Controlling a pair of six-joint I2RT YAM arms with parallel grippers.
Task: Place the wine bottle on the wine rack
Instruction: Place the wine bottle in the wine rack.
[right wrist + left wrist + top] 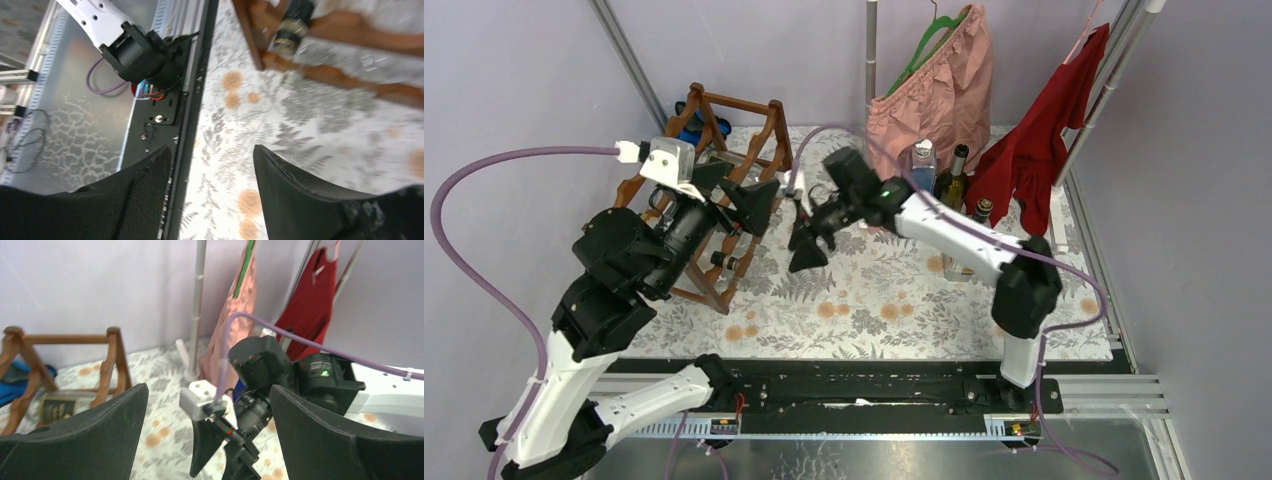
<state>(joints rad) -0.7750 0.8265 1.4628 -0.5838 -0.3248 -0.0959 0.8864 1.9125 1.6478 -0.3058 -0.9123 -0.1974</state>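
Wine rack (pixel 117 360): reddish-brown wood with wavy rails, standing at the left back of the desk (pixel 874 290), which carries a fern-and-flower cloth.

Wine bottle (pixel 722 260): lies on its side in a low tier of the rack. The capped neck points to the rack's right side. In the left wrist view its dark label shows behind the lower rails. Neither pincer touches it.

Left pincer (pixel 207 390): jaws spread wide, nothing between them. From the top view it sits above the right side of the rack, with the arm's wrist crossing over the frame. Its fingers point to the right, at the other arm.

Right pincer (pixel 212 148): jaws parted to a middling gap and holding nothing. Only the patterned cloth and the desk's near edge show between the fingers. It hangs over the cloth just right of the rack, apart from it. In its own blurred view the bottle's neck and a rack rail sit at the top edge.

The two pincers are near each other but not touching.

Back of the desk, right of centre: a dark green bottle (pixel 954 175) beside a clear bottle (pixel 924 160). A pink garment (pixel 939 80) and a red garment (pixel 1049 130) hang from hangers above them. Something blue (pixel 694 125) lies behind the rack; I cannot tell what it is.
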